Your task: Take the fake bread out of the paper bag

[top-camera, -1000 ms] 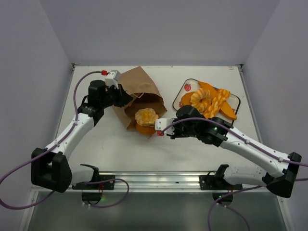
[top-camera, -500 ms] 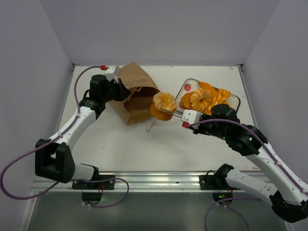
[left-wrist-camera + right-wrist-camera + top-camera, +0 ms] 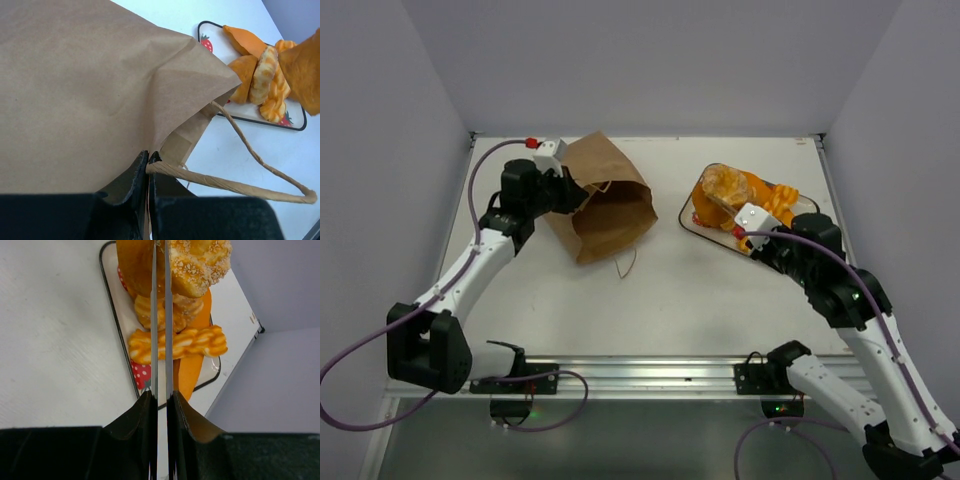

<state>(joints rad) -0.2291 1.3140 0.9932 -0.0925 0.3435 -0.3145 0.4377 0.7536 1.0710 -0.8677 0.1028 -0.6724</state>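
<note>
Right gripper point(image 3: 159, 255) is clamped on a sugar-crusted fake bread piece point(image 3: 197, 265), holding it above the tray point(image 3: 114, 295) near the far right corner, where other pastries point(image 3: 175, 345) are piled up. Left gripper point(image 3: 148, 160) is pinched tight on the paper bag point(image 3: 605, 200) right at its rim and handle point(image 3: 240, 182) — the bag sits toward the far left, well apart from the tray.

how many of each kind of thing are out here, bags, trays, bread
bag: 1
tray: 1
bread: at least 4, one in the right gripper, the rest piled on the tray and overlapping, so the exact count is unclear
total: at least 6
</note>
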